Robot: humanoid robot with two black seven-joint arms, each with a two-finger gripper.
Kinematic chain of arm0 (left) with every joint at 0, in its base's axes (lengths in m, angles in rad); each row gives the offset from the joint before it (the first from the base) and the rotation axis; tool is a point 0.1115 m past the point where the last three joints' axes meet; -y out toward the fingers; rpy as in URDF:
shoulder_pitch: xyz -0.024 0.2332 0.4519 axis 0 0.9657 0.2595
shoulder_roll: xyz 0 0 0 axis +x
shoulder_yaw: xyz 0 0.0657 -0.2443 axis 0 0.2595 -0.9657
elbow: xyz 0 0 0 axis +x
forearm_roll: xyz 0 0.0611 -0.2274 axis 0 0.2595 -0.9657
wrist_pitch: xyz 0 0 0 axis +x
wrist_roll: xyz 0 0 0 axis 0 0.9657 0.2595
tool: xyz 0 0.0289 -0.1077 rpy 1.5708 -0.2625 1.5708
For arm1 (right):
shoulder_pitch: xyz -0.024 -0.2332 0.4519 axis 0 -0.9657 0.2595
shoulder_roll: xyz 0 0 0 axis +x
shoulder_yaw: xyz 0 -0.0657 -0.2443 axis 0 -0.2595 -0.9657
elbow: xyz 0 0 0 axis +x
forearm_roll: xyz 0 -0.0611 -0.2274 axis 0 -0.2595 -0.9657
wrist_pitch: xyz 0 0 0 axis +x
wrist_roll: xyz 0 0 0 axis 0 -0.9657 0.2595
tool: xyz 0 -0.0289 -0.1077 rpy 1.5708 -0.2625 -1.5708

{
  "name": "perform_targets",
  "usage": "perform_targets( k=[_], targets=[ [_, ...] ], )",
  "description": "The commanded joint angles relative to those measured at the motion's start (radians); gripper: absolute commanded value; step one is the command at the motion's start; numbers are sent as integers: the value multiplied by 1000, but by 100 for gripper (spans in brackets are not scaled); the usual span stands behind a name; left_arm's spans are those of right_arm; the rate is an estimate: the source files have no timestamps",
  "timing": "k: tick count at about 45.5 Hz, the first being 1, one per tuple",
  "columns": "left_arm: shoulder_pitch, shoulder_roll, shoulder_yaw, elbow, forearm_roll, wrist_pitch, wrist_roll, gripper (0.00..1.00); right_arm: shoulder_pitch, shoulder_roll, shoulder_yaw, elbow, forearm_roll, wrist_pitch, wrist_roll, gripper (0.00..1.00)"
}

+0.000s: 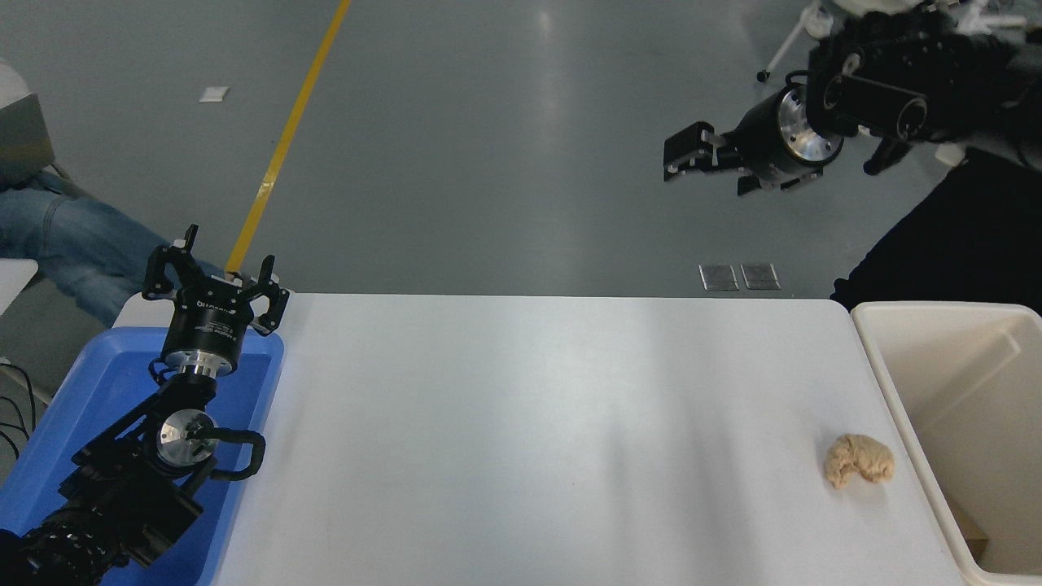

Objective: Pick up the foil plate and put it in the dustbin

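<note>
- We look from a single head view, mounted high on the robot's side, facing forward and down across the white table (529, 423).
- We see the table from fairly near, with the grey floor (488, 146) beyond its far edge.
- We have no second view to overlap.
</note>
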Motion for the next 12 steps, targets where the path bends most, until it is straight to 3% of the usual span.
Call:
perform_targets(
  k=[1, 12],
  targets=[
    [0, 0, 0, 0, 0, 1, 0, 99, 234, -65, -43, 370, -6, 14, -3, 100],
    [0, 0, 0, 0, 0, 0, 0, 99, 334, -125, -139, 505, -26, 66, -4, 100]
  ],
)
